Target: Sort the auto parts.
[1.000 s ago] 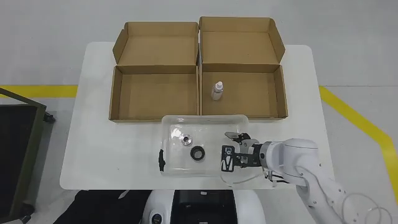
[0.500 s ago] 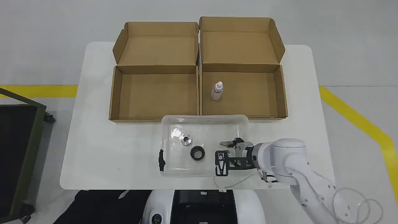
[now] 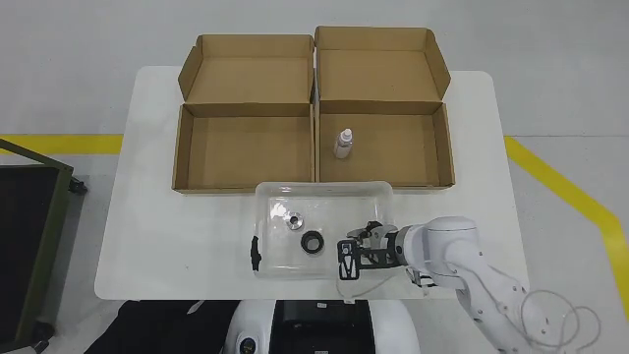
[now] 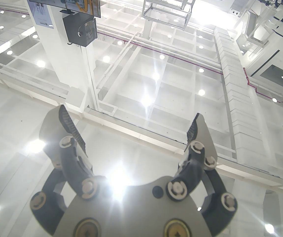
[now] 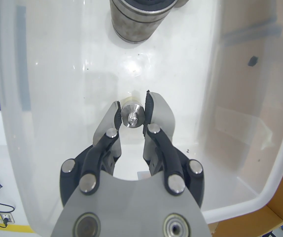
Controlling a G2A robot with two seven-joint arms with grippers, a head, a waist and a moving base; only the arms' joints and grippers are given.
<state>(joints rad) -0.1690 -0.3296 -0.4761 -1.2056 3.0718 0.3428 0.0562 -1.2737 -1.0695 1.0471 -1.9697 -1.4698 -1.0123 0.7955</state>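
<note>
Your right claw (image 5: 132, 114) is pinched narrow on a small metal part (image 5: 131, 119), low inside the bin (image 5: 255, 198). The fingertips (image 5: 156, 107) catch only the part's round, smooth head. I judge the hold to be thin: a quick lift or a wrist turn could let the part twist and drop back into the bin.

Just ahead of the claw, apart from it, lies the bearing (image 5: 141, 13). Push forward instead of up and you would likely knock it rolling.

Next comes the bin wall, which rises between the claw and the boxes. If you carry the part out too low, you may clip the rim and either lose the part or drag the light bin across the tabletop (image 3: 147, 216).

Beyond the bin, the right box (image 3: 393, 157) holds a small white piece (image 3: 342, 143), and the left box (image 3: 244, 147) stands beside it. Choosing the wrong box would spoil the sort, and from here I cannot tell the match for certain.

Your left claw (image 4: 129, 113) is spread wide, holding nothing, and faces the ceiling.
</note>
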